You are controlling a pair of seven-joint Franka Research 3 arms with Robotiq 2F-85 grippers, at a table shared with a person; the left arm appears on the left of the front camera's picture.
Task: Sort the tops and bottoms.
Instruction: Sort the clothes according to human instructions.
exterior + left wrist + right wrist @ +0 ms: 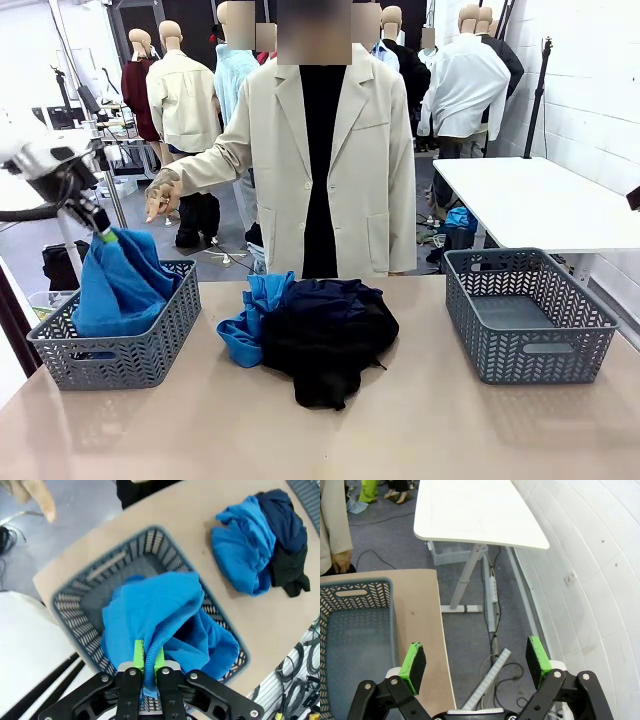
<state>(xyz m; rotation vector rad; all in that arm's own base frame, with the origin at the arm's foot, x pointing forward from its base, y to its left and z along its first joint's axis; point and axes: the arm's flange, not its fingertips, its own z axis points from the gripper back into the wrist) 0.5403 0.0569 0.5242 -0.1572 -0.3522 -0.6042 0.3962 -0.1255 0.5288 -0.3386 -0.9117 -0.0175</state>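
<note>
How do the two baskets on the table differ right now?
The left basket holds a blue garment that rises above its rim; the right basket shows its bare floor. The left gripper is shut on that garment over the left basket; the right gripper hangs open beside the right basket. Both are grey with slotted walls.

a robotics lab or workshop: bare white work table (530,200), painted block wall (600,555), cables (295,670) (loose) on grey floor (515,605).
</note>
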